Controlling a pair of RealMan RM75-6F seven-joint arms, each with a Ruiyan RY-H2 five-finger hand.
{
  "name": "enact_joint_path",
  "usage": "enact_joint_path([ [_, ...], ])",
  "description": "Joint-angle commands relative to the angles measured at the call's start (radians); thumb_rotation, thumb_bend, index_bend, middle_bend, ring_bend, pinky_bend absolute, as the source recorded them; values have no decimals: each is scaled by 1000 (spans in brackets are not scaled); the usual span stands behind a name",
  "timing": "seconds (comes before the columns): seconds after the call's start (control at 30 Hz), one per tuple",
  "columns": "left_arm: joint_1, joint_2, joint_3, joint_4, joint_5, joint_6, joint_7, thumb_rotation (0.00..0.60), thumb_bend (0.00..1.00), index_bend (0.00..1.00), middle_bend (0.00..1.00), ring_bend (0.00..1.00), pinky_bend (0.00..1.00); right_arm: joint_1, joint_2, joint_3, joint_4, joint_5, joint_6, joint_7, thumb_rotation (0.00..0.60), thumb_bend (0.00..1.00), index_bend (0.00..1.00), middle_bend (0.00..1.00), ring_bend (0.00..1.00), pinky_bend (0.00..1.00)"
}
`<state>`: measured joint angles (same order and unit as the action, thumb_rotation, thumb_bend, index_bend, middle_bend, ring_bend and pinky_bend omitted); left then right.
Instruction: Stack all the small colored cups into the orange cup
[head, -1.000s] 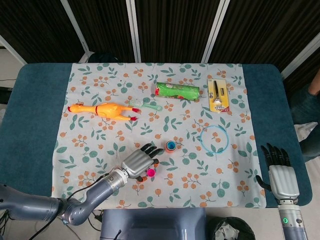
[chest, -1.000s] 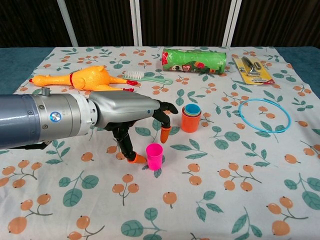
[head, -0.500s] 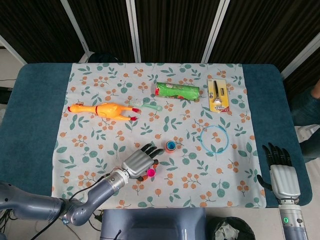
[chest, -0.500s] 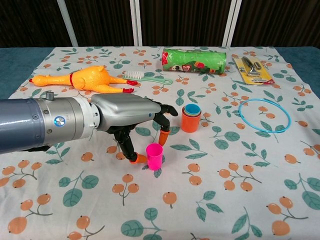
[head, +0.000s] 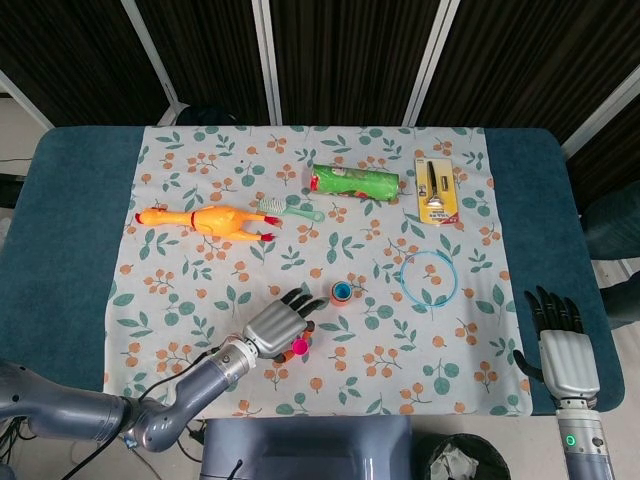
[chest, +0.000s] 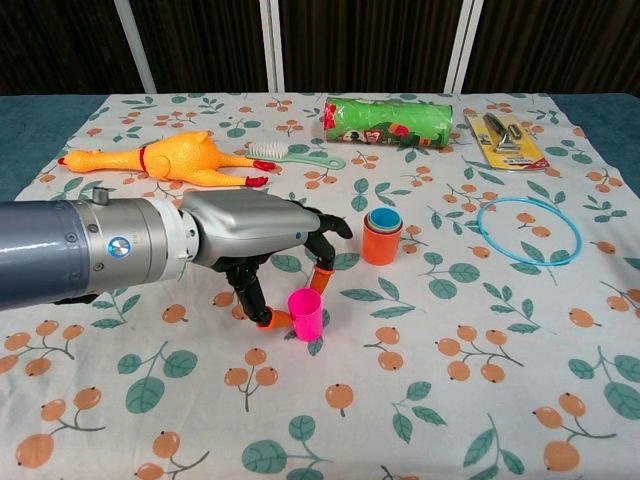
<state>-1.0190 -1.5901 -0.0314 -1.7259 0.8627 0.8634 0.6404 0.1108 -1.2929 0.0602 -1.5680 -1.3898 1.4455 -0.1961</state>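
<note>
The small pink cup (chest: 305, 315) (head: 300, 348) stands on the flowered cloth, leaning slightly. My left hand (chest: 250, 228) (head: 272, 325) reaches over it from the left. The thumb presses its left side and a fingertip (chest: 320, 280) touches the far rim, so the cup is pinched between them. The orange cup (chest: 381, 240) (head: 342, 291) stands just beyond and to the right, with green and blue cups nested inside it. My right hand (head: 560, 350) hovers over the table's near right corner, fingers spread and empty; the chest view does not show it.
A rubber chicken (chest: 165, 158) and a green brush (chest: 295, 155) lie at the back left. A green tube (chest: 390, 118) and a packaged tool (chest: 505, 138) lie at the back right. A blue ring (chest: 528, 230) lies right of the orange cup.
My left hand's fingers have curled in around the pink cup; the fingertip came down to its rim and the cup shifted slightly left. The right hand has barely moved.
</note>
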Motion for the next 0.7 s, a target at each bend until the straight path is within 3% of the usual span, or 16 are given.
enact_joint_path([
  [0.03, -1, -4, -1, 5, 2, 0, -7, 600, 287, 478, 48, 0, 0, -1, 0, 2, 0, 1, -1, -1, 600, 336, 8, 0, 0, 20],
  [0.7, 10, 7, -15, 12, 46, -1, -82, 600, 311, 495, 55, 0, 0, -8, 0, 12, -2, 3, 0, 0, 600, 336, 8, 0, 0, 20],
])
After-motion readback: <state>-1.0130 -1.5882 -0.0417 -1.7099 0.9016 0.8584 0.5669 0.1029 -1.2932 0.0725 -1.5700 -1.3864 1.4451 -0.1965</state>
